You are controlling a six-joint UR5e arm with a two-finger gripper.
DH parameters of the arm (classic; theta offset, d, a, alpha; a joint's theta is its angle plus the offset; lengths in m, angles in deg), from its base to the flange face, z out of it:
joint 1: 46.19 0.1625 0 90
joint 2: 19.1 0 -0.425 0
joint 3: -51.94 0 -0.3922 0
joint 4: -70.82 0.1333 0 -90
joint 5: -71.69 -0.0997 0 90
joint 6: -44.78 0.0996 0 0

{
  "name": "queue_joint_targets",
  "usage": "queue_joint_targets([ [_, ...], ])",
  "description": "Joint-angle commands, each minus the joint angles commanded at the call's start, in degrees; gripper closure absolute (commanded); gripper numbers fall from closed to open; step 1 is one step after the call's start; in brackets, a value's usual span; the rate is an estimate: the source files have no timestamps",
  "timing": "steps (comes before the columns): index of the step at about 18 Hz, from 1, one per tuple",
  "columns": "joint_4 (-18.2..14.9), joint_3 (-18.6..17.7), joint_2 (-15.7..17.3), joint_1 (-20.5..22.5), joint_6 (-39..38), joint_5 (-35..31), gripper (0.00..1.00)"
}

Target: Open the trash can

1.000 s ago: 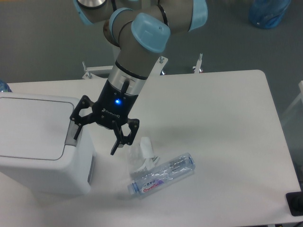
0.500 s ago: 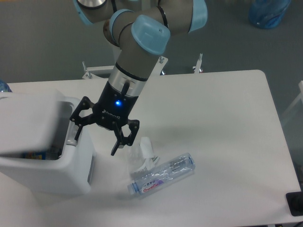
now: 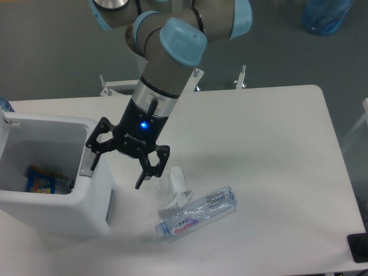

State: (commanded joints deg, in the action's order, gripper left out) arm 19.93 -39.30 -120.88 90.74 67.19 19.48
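Trash can (image 3: 54, 195) sitting wide open at the lower left of the frame, its inside showing!

Down in the bin, a colourful packet (image 3: 39, 179) is lying against the near wall. The hand (image 3: 118, 167) is hanging right at the can's right rim, fingers spread apart and gripping nothing, one finger (image 3: 94, 158) reaching down by the grey tab, the other (image 3: 144, 174) pointing at the bench (image 3: 270, 149). A blue light is glowing on the wrist of the arm (image 3: 167, 63), which is coming in from the top centre. Just right of the hand, a clear plastic bottle (image 3: 198, 211) is lying on its side, low and centre, with a crumpled clear wrapper (image 3: 172, 187) touching it.
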Motion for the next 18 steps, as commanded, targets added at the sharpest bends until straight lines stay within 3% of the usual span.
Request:
queue_joint_targets([
  [8, 0.4, 4.0, -1.2, 7.4, 3.1, 0.0, 0.00],
  [14, 2.0, 6.5, -7.1, 12.1, 12.0, -0.2, 0.00],
  [18, 2.2, 7.2, -10.8, 17.5, 18.7, -0.4, 0.00],
])
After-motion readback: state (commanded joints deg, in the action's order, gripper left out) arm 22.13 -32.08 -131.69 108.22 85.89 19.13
